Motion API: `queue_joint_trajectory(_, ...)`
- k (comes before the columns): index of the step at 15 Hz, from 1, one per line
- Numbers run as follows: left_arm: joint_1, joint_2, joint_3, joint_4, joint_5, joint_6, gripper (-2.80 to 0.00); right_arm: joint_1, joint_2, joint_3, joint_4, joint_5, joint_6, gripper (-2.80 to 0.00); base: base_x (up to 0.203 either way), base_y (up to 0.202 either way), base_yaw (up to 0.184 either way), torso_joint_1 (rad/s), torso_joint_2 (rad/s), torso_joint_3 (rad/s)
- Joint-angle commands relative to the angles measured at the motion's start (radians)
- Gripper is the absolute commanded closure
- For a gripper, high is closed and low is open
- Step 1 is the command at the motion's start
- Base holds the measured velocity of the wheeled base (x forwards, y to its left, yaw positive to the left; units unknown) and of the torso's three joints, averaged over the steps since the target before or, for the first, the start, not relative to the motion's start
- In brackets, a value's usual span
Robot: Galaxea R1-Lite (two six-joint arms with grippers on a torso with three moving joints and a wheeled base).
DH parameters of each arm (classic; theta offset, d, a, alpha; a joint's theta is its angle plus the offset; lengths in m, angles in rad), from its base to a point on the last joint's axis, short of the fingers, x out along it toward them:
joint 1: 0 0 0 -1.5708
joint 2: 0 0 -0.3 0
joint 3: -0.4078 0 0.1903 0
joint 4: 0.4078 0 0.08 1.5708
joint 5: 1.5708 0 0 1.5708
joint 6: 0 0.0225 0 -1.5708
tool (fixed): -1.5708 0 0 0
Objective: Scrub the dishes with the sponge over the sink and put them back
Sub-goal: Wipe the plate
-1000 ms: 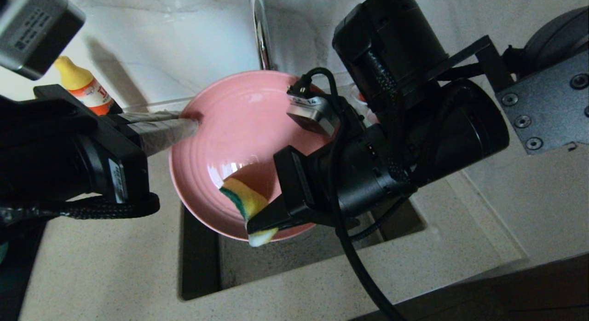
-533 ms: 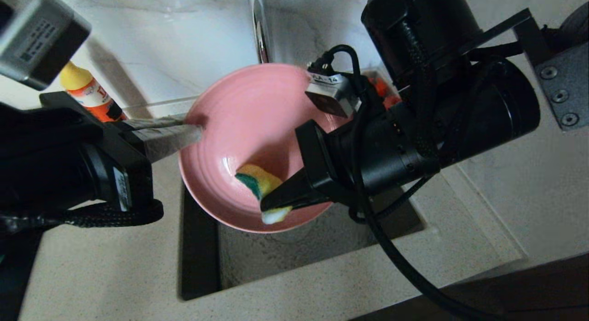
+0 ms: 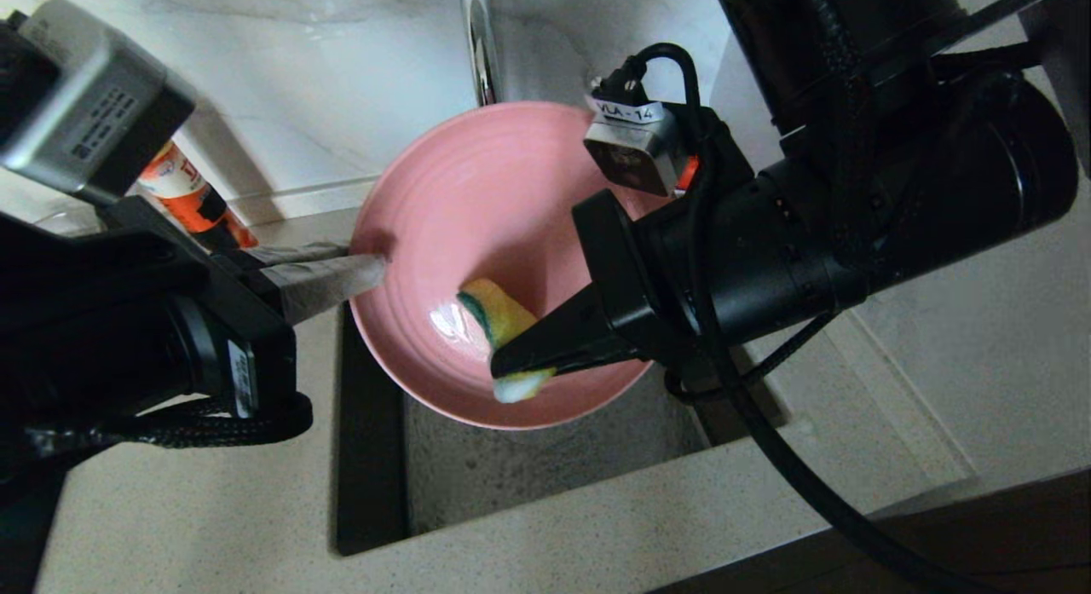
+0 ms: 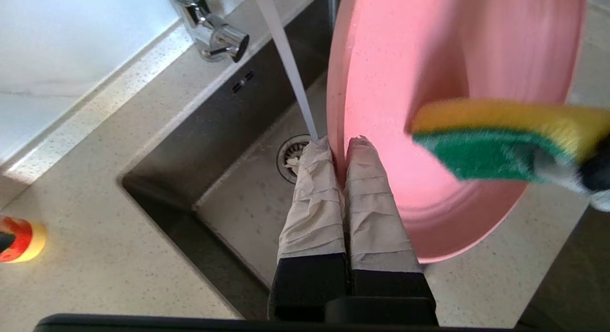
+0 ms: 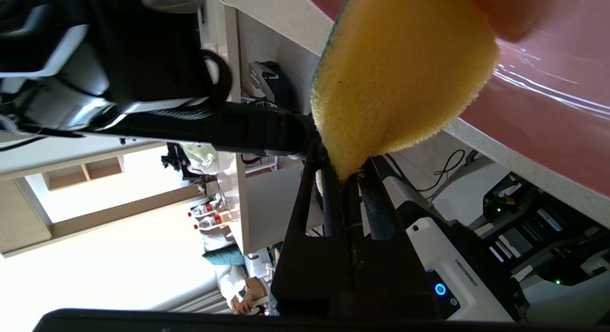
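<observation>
The wide pink plate (image 3: 477, 227) with concentric rings hangs tilted on edge above the sink (image 3: 528, 466). My left gripper (image 3: 375, 266), its fingers wrapped in pale tape, is shut on the plate's left rim (image 4: 339, 108). My right gripper (image 3: 511, 368) is shut on the yellow sponge (image 3: 499, 317) with its green scouring layer, and the sponge presses against the plate's inner face. In the left wrist view the sponge (image 4: 495, 136) lies across the plate, and the left gripper (image 4: 339, 146) pinches the rim. In the right wrist view the right gripper (image 5: 345, 172) pinches the yellow sponge (image 5: 405, 70).
The chrome tap (image 3: 482, 40) rises behind the plate, with its handle (image 4: 224, 36) at the sink's back edge. A round drain strainer (image 4: 290, 153) sits in the basin. An orange and yellow bottle (image 3: 192, 202) stands on the speckled counter (image 3: 170, 509) at back left.
The plate has barely moved. My right gripper has carried the sponge up the plate's inner face, from near the lower rim toward the middle.
</observation>
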Motion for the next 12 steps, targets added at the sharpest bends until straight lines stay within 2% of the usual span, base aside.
queue_joint_trajectory(1,0.002,0.008,0.000,0.001,0.003,-0.015,0.00,0.002,-0.019,0.001,0.008,0.004,0.005,0.00,0.000,0.000,0.000,0.000,0.00,0.000)
queue_joint_trajectory(12,0.005,0.014,-0.010,0.000,0.011,-0.041,0.00,0.006,-0.047,0.012,0.042,0.008,0.008,0.00,0.000,0.000,0.000,0.000,0.00,0.000)
